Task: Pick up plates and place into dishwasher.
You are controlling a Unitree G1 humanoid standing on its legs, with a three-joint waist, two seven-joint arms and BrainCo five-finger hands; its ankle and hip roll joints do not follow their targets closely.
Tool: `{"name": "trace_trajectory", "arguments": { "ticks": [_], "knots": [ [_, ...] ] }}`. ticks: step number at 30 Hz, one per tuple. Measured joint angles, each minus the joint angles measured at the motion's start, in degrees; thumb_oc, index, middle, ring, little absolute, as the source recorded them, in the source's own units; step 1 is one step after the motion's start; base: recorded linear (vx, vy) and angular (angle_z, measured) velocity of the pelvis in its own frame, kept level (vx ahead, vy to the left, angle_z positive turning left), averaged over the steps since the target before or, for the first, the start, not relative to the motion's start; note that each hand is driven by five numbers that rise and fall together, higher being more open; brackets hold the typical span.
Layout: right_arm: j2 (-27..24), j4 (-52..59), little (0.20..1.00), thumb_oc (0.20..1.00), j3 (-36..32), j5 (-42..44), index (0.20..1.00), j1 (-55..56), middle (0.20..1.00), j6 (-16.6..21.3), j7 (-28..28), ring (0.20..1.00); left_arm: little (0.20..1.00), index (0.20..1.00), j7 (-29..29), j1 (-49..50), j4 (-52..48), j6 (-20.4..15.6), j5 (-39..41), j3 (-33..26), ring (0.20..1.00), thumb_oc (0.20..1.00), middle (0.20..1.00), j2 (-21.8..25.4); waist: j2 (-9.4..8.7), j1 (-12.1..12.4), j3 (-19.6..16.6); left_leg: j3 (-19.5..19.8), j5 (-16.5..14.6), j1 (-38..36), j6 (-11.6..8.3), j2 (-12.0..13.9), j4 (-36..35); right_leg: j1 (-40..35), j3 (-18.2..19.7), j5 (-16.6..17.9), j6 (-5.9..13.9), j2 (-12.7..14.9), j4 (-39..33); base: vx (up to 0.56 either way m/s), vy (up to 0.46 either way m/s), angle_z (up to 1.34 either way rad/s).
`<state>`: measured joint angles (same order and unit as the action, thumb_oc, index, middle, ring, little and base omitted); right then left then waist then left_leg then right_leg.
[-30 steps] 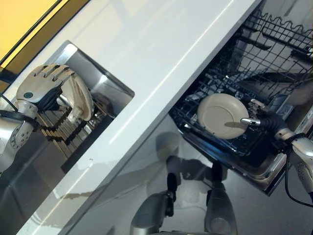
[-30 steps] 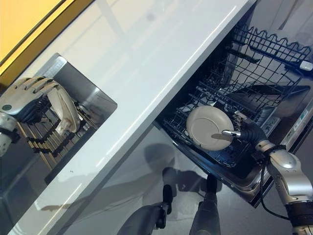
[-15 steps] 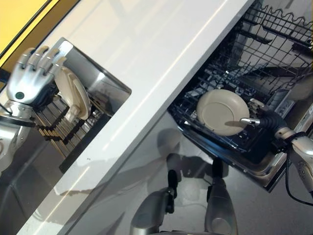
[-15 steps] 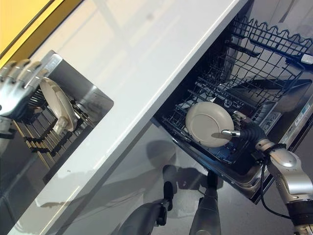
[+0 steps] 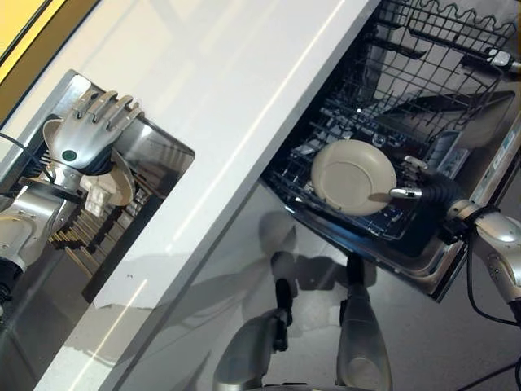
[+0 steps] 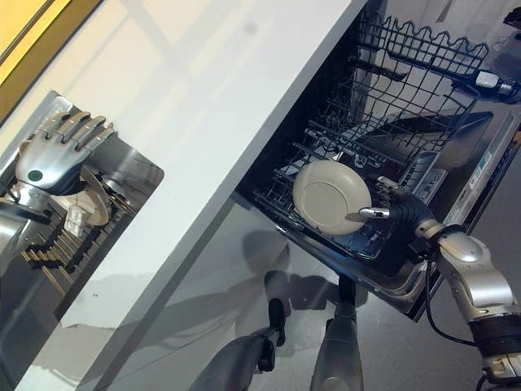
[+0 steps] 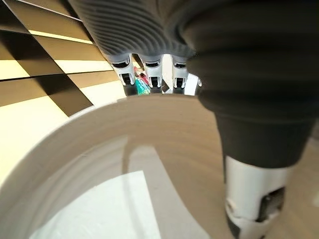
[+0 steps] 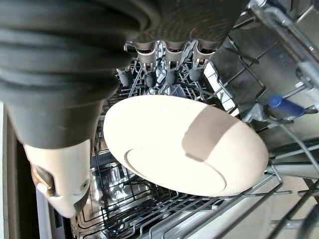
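Note:
A cream plate (image 5: 119,186) stands on edge in the slatted rack inside the steel sink (image 5: 159,151). My left hand (image 5: 81,147) is on its upper rim, open with spread, straight fingers. In the left wrist view the fingers (image 7: 152,69) reach past the plate's (image 7: 149,149) rim and the thumb (image 7: 259,149) lies over its face. A second cream plate (image 5: 352,177) leans in the dishwasher's lower rack (image 5: 383,90). My right hand (image 5: 435,193) is at its right edge, open. The plate (image 8: 184,149) lies between the thumb (image 8: 60,174) and the fingers (image 8: 172,62).
A long white counter (image 5: 228,106) runs between the sink and the open dishwasher. A wire upper rack (image 5: 456,24) juts out above the lower one. Dark slats (image 5: 81,236) fill the sink's bottom. The dishwasher door (image 5: 423,277) hangs open below the rack.
The whole view has shifted. My left hand's fingers stayed spread at the sink plate, and the hand now sits lower over it. The right hand stays at the dishwasher plate.

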<state>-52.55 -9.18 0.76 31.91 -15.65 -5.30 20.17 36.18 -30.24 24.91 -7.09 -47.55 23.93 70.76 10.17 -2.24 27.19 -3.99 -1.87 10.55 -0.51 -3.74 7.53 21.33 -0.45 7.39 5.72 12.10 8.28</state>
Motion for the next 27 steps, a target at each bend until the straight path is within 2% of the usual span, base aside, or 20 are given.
{"name": "trace_trajectory", "arguments": {
  "ticks": [9, 10, 11, 12, 13, 17, 27],
  "knots": [
    [-0.3, -0.3, 1.0, 1.0, -0.1, 0.0, 1.0, 0.1, 1.0, -0.1, 0.2, 1.0, 1.0, 1.0, -2.4, -1.3, 1.2, 0.0, 0.2, 0.2, 1.0, 1.0, 1.0, 0.0, 0.1, 0.0, 0.6, -0.3, 0.0, 1.3, 0.05, -0.1, 1.1, 1.4, 0.0, 0.1, -0.06, 0.3, 0.9, 0.0, 0.003, -0.01],
    [-0.3, -0.3, 1.0, 1.0, -0.1, 0.0, 1.0, 0.1, 1.0, -0.1, 0.2, 1.0, 0.9, 0.9, -2.7, -1.2, 1.2, -0.1, 0.6, 0.0, 0.9, 0.9, 0.9, 0.0, 0.12, 0.1, 0.7, -0.3, 0.0, 1.3, 0.04, 0.0, 1.1, 1.4, -0.1, 0.1, -0.1, 0.5, 0.9, 0.0, 0.0, 0.0],
    [-0.3, -0.3, 1.0, 1.0, -0.1, 0.0, 1.0, 0.2, 1.0, -0.1, 0.3, 1.0, 0.57, 0.57, -3.1, -0.9, 1.2, -0.3, 1.2, -0.4, 0.57, 0.57, 0.57, 0.0, 0.13, 0.1, 0.7, -0.3, 0.0, 1.3, 0.04, 0.0, 1.1, 1.4, -0.2, 0.1, -0.11, 0.6, 0.9, 0.0, 0.0, 0.0],
    [-0.3, -0.3, 1.0, 1.0, -0.1, 0.0, 1.0, 0.2, 1.0, -0.1, 0.6, 1.0, 0.438, 0.438, -4.0, -0.6, 1.2, -0.8, 1.2, -0.5, 0.438, 0.438, 0.438, 0.1, 0.18, 0.1, 0.7, -0.3, 0.0, 1.3, 0.04, 0.0, 1.1, 1.4, -0.2, 0.1, -0.13, 0.6, 0.9, 0.0, 0.0, 0.0],
    [-0.3, -0.2, 1.0, 1.0, -0.2, 0.0, 1.0, 0.2, 1.0, 0.0, 0.6, 1.0, 0.2, 0.2, -4.7, 0.2, 1.1, -1.0, 1.3, -0.7, 0.2, 0.2, 0.2, 0.1, 0.32, 0.1, 0.7, -0.3, 0.1, 1.3, 0.04, -0.1, 1.1, 1.3, -0.3, 0.2, -0.14, 0.6, 0.9, 0.0, 0.0, 0.0],
    [-0.3, -0.2, 1.0, 1.0, -0.3, 0.0, 1.0, 0.2, 1.0, 0.0, 1.1, 1.0, 0.2, 0.2, -6.8, 2.6, 0.8, -1.2, 1.6, -2.8, 0.2, 0.2, 0.2, 0.0, 1.42, 0.1, 1.2, 0.0, 0.2, 1.1, 0.14, -0.1, 1.1, 0.9, -0.7, 0.3, -0.33, 0.9, 0.9, 0.0, 0.022, 0.06],
    [-0.3, -0.1, 1.0, 1.0, -1.7, 0.0, 1.0, 0.9, 1.0, -0.1, 1.8, 1.0, 0.2, 0.2, -7.7, 10.2, -1.3, -3.0, 2.2, -10.6, 0.2, 0.2, 0.2, 0.2, 1.65, 0.4, 1.0, 0.5, 0.2, 0.9, 0.12, 0.0, 1.2, 0.8, -1.9, 0.0, -0.73, 1.2, 1.7, 0.0, -0.001, 0.0]
  ]
}}
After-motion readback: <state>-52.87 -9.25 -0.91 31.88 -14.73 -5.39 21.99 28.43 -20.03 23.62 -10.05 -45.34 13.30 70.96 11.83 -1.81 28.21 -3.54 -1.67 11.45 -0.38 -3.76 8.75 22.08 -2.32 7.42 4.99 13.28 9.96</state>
